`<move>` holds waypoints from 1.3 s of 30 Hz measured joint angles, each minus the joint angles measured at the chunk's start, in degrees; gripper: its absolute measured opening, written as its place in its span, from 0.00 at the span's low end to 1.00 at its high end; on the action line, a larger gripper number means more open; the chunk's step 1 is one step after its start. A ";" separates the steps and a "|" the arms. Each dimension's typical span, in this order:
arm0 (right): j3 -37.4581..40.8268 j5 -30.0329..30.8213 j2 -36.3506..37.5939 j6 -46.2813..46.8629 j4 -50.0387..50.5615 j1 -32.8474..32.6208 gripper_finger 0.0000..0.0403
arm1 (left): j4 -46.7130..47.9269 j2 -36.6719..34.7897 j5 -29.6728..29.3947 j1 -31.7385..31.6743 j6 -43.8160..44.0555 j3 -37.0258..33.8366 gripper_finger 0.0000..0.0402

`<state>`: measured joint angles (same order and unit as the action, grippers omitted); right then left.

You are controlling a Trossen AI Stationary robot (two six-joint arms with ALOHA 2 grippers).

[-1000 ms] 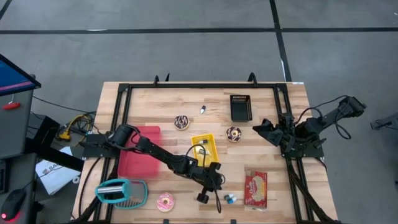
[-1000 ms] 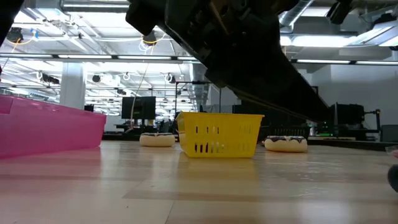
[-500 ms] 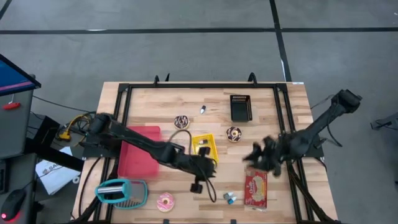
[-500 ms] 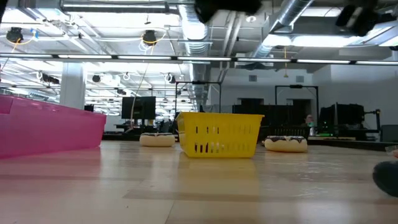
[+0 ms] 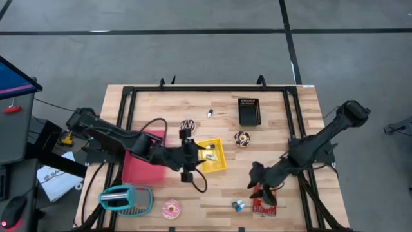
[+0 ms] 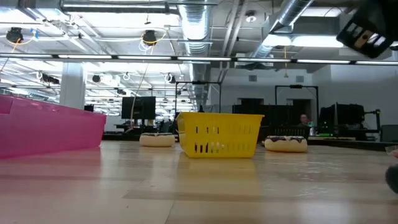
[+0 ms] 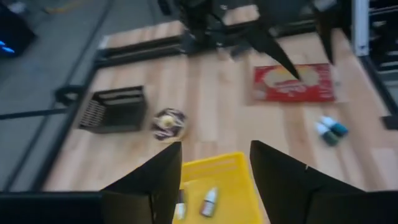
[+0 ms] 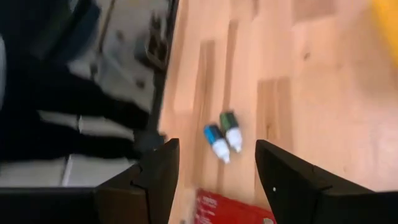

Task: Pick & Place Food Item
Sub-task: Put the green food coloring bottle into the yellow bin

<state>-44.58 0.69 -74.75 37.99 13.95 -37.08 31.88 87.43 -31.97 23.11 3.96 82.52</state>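
Overhead, left gripper (image 5: 191, 153) beside yellow basket (image 5: 212, 155), fingers (image 7: 281, 180) apart

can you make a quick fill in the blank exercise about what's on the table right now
1. The left hand hovers over the ____ basket.
2. The right hand hangs above the ____ snack packet.
3. The two small bottles near the packet lie ____ by side.
4. The black basket sits at the table's ____ edge.

Missing words: yellow; red; side; far
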 joint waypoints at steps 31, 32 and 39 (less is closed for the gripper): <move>-12.26 5.44 -27.75 -18.66 1.89 -0.83 0.50 | 17.20 -17.21 -12.63 0.88 10.53 -1.42 0.50; -12.26 5.49 -27.75 -18.66 1.87 -0.81 0.50 | 17.16 -17.21 -12.62 0.91 11.02 -1.84 0.50; -12.26 6.67 -27.75 -18.53 1.87 -1.02 0.50 | 15.41 -17.21 -12.14 2.02 13.06 -4.58 0.50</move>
<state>-56.84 7.36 -102.50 19.46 15.81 -38.10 47.29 70.22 -44.11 25.13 17.02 77.94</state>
